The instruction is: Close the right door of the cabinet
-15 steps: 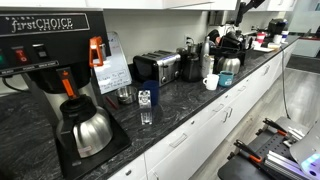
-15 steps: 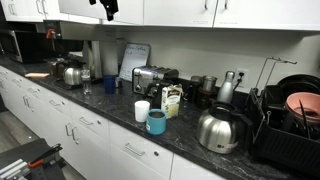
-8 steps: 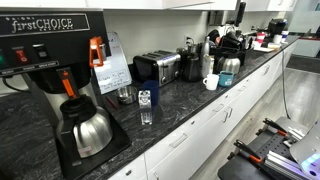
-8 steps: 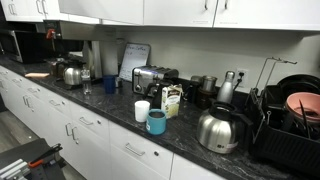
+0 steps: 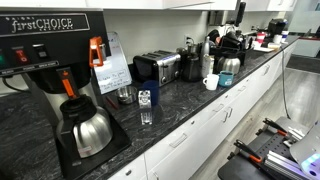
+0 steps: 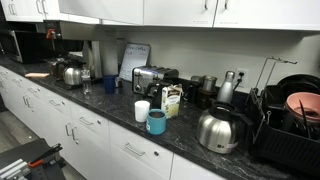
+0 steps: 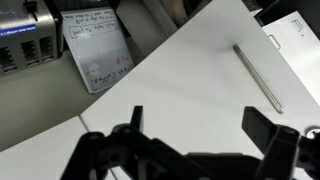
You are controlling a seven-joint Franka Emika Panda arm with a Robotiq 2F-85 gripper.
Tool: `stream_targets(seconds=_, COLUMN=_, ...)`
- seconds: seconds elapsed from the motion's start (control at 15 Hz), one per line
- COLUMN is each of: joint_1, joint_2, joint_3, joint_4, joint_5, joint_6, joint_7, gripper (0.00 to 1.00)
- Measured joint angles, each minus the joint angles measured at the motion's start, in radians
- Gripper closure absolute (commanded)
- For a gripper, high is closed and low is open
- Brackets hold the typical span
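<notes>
On the wrist view the gripper (image 7: 200,140) comes in from the bottom edge. Its two dark fingers (image 7: 268,135) stand wide apart with nothing between them. Just beyond them a white cabinet door (image 7: 190,90) fills the middle of that picture, tilted across it. A slim metal bar handle (image 7: 258,77) lies toward its right side, well clear of the fingers. From this angle I cannot tell whether the door sits flush or ajar.

Past the door's edge, the wrist view looks down on a printed notice sheet (image 7: 97,50) and a corner of the toaster (image 7: 25,40).

Neither exterior view shows me the fingers. In an exterior view the row of white upper cabinets (image 6: 180,10) runs along the top, and one door stands ajar, out from the others. Below them the dark worktop (image 6: 110,105) carries the toaster (image 6: 150,77), a teal mug (image 6: 157,122), a steel kettle (image 6: 217,130) and a dish rack (image 6: 290,125). That view also shows the notice sheet propped against the wall.

In an exterior view from the far end, the coffee machine fills the foreground with a thermal carafe (image 5: 85,128) under it. Only a thin strip of the cabinets shows there.
</notes>
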Motion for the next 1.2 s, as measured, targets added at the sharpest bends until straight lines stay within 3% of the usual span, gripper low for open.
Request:
stream_targets(seconds=0.6, joint_1=-0.003, joint_2=-0.042, joint_3=0.067, joint_4=-0.002, joint_5=0.129, joint_6=-0.008, joint_7=-0.150, gripper=0.00)
stream_targets(seconds=1.0, joint_1=-0.006, joint_2=-0.106, joint_3=0.077, joint_4=-0.045, joint_5=0.214, joint_6=-0.109, joint_7=-0.278, gripper=0.00)
stream_targets(seconds=1.2, joint_1=-0.027, joint_2=-0.108, joint_3=0.083, joint_4=-0.049, joint_5=0.220, joint_6=-0.122, joint_7=-0.282, gripper=0.00)
